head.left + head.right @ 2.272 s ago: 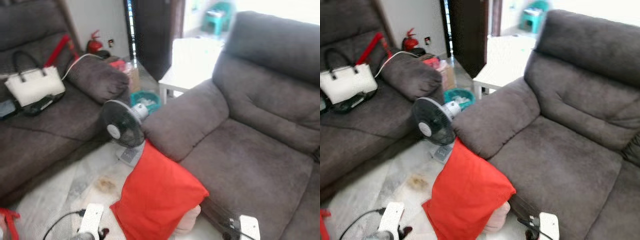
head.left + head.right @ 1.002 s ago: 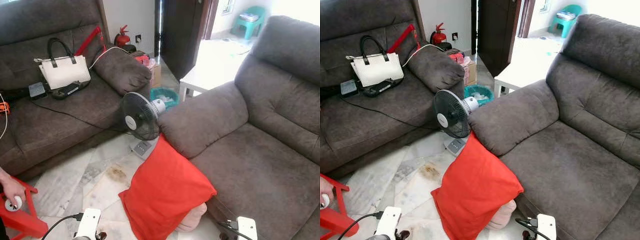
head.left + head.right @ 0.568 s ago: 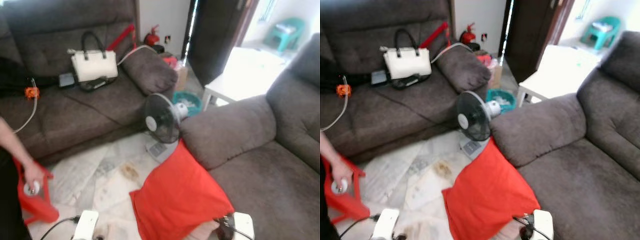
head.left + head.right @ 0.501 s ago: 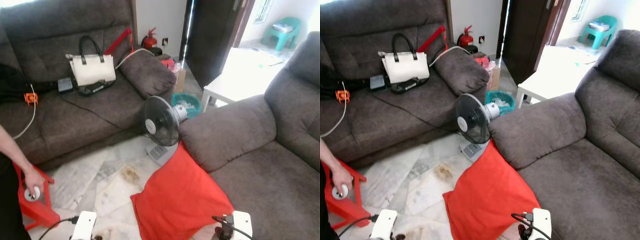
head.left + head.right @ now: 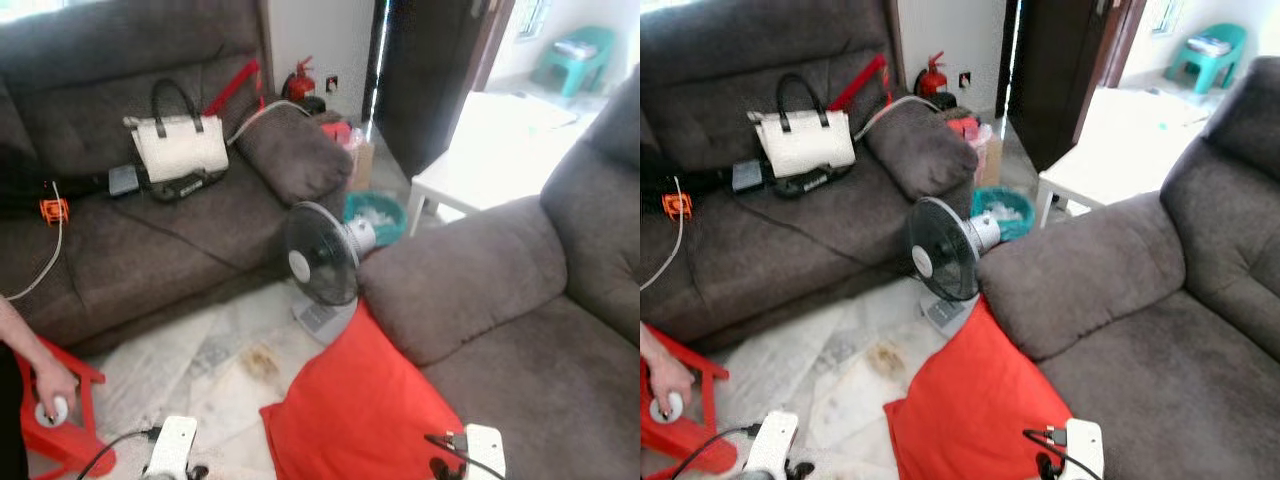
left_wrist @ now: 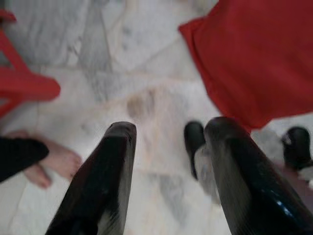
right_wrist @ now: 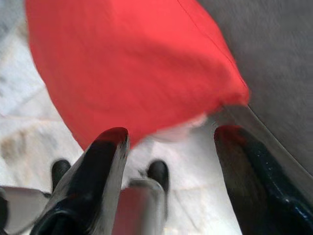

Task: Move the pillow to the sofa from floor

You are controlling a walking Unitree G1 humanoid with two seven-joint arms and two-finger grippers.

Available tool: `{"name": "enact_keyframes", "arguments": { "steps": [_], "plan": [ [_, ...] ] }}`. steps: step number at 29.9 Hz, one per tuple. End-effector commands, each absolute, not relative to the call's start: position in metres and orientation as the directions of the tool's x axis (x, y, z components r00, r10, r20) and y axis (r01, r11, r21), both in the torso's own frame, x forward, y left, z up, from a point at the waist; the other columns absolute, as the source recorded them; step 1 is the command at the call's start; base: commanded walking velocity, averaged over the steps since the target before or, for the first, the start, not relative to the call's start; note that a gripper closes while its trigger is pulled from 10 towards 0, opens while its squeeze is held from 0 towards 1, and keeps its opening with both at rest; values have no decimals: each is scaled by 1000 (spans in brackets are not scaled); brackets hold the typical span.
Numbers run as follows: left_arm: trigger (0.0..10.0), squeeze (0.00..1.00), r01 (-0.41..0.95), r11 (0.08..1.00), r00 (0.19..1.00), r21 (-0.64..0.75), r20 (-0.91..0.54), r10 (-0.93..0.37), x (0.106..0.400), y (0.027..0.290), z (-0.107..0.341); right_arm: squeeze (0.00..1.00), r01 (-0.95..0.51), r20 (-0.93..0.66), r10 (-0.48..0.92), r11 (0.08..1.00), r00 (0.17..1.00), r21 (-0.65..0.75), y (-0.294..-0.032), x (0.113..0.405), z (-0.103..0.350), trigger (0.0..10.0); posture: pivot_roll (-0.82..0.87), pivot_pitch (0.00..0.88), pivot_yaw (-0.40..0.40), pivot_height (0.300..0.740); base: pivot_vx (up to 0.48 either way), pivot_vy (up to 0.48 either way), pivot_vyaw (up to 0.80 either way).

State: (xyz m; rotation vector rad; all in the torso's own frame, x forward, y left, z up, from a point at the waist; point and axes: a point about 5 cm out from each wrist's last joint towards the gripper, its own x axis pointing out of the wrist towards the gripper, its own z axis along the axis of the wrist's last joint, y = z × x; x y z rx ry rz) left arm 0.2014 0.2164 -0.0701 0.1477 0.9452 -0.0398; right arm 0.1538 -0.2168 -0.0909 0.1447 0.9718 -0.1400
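Observation:
A red pillow [image 5: 365, 410] lies on the marble floor, leaning against the front of the grey sofa [image 5: 520, 330] on the right, just below its armrest. My left gripper [image 6: 168, 134] hangs open over bare floor, with the pillow [image 6: 259, 54] off to one side of it. My right gripper [image 7: 171, 139] is open too, held above the pillow [image 7: 132, 68] and the sofa's front edge [image 7: 274, 58]. Both white wrists [image 5: 170, 450] show at the lower edge of the head views.
A black standing fan [image 5: 320, 262] stands on the floor just behind the pillow. A second grey sofa [image 5: 150, 230] on the left holds a white handbag [image 5: 180, 148]. A person's hand [image 5: 50, 385] rests on a red stool [image 5: 60, 430] at lower left. A white table [image 5: 480, 165] stands behind.
The camera has swung left and then dipped a little, so more of the left sofa and a person's hand on a red stool came into view. The pillow has not moved.

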Motion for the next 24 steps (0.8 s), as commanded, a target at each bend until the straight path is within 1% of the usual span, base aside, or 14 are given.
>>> {"name": "enact_keyframes", "arguments": {
  "steps": [1, 8, 24],
  "plan": [
    [10000, 0, 114, 987, 557, 115, -830, 32, 192, 218, -75, 0, 193, -833, -60, 980, 550, 57, -218, 152, -92, 10000, 31, 0, -22, 740, 0, 0, 0],
    [10000, 0, 128, 985, 555, 118, -831, 28, 193, 218, -75, 0, 190, -832, -58, 980, 551, 57, -218, 153, -91, 10000, 34, 0, -25, 740, 0, 0, 0],
    [10000, 0, 143, 982, 553, 125, -833, 25, 193, 218, -74, 0, 188, -832, -53, 980, 553, 63, -217, 153, -91, 10000, 37, 0, -24, 740, 0, -292, 0]
  ]
}}
